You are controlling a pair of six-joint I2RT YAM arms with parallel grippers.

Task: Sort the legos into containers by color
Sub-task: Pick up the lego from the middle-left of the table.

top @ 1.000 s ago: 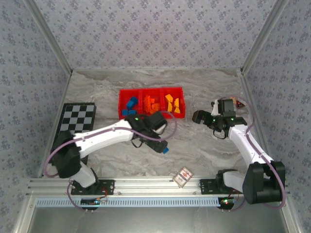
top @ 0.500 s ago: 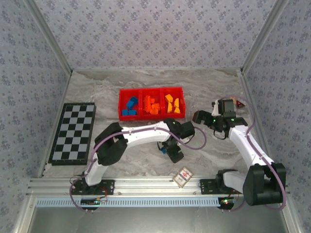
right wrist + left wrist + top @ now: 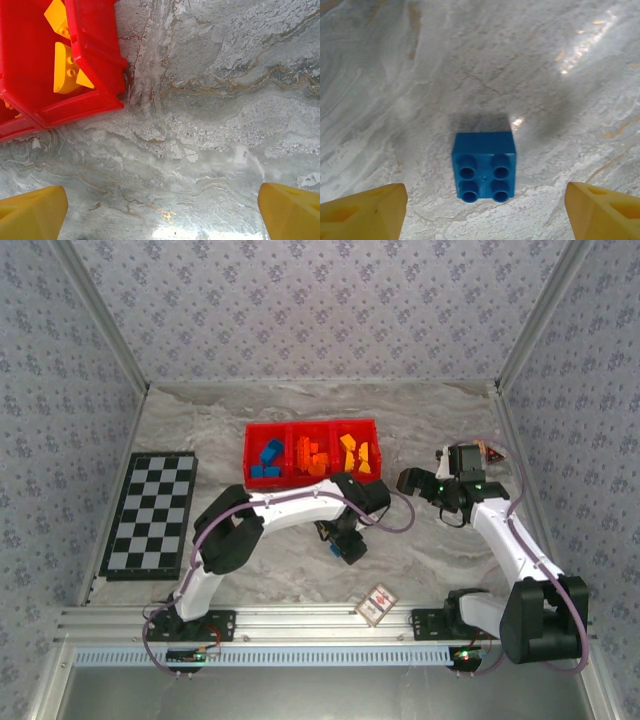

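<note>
Marbled bench (image 3: 430,560) carries a blue brick (image 3: 484,166) between the red tray (image 3: 310,425) and the near edge, lying loose between the spread fingers of the left pincer (image 3: 485,209). Beside the tray's right end, the right pincer (image 3: 162,212) hangs released too.

Reaches in from the left with the left gripper (image 3: 342,537), hangs low over the marble table (image 3: 200,420), right at a lone blue brick (image 3: 350,553) lying in front of the red tray (image 3: 310,424). Over in the tray now: blue legos (image 3: 268,460) in the left compartment, orange-red legos (image 3: 313,457) in the middle, yellow legos (image 3: 357,453) on the right. Hovers with the right gripper (image 3: 408,480) just beside the tray's near right corner. And round the edges, a checkerboard (image 3: 150,510) flat at far left, a patterned card (image 3: 378,602) down by the front rail (image 3: 300,620)
</note>
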